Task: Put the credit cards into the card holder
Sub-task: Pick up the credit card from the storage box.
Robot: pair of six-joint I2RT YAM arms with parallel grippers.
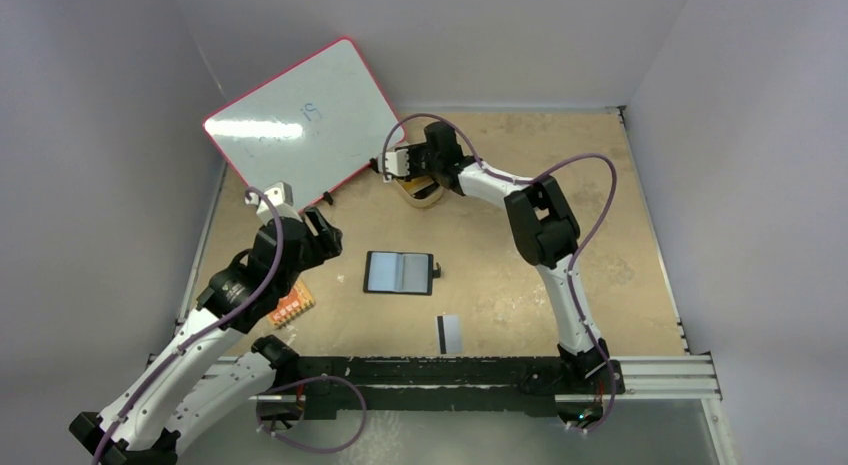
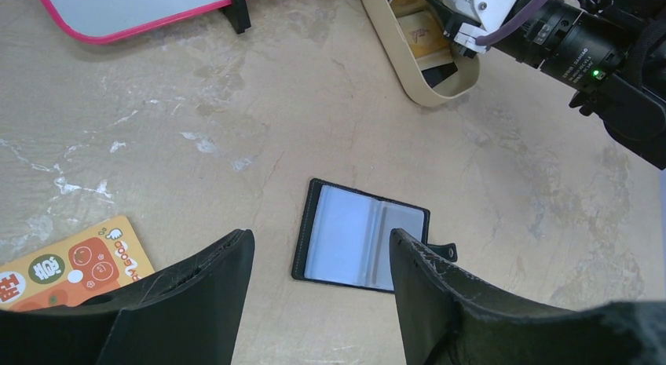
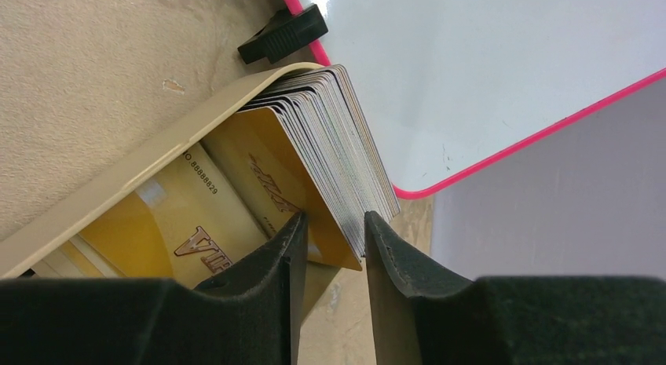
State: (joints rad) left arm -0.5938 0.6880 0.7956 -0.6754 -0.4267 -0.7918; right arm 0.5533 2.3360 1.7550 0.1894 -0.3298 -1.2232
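The right gripper point(image 3: 334, 220) reaches to the far side of the table point(image 1: 520, 185), into a tan oval tray point(image 3: 118, 192) that sits just in front of a pink-rimmed whiteboard point(image 1: 300, 115). A thick stack of credit cards point(image 3: 314, 145) stands on edge in the tray, leaning, with a gold card at the front. More gold cards lie flat below it. The lower corner of the stack sits between the two black fingers point(image 3: 290, 247), which stand one on each side with only a narrow gap. The fingers look to be at the cards' faces, but I cannot tell whether they press on the cards or only bracket them.

The card holder point(image 1: 399, 272) lies open and flat near the middle of the table, its grey-blue pockets facing up and its snap tab sticking out on the right. It is well apart from the tray and the right gripper. One loose card point(image 1: 449, 332) with a black stripe lies on the table nearer the arm bases, just to the right of the holder.

The left gripper point(image 2: 318, 243) hangs above the table to the left of the card holder with its jaws spread wide and nothing between them. In its own camera the holder shows through the gap between the fingers. A small orange board point(image 2: 75, 263) lies on the table to its left.
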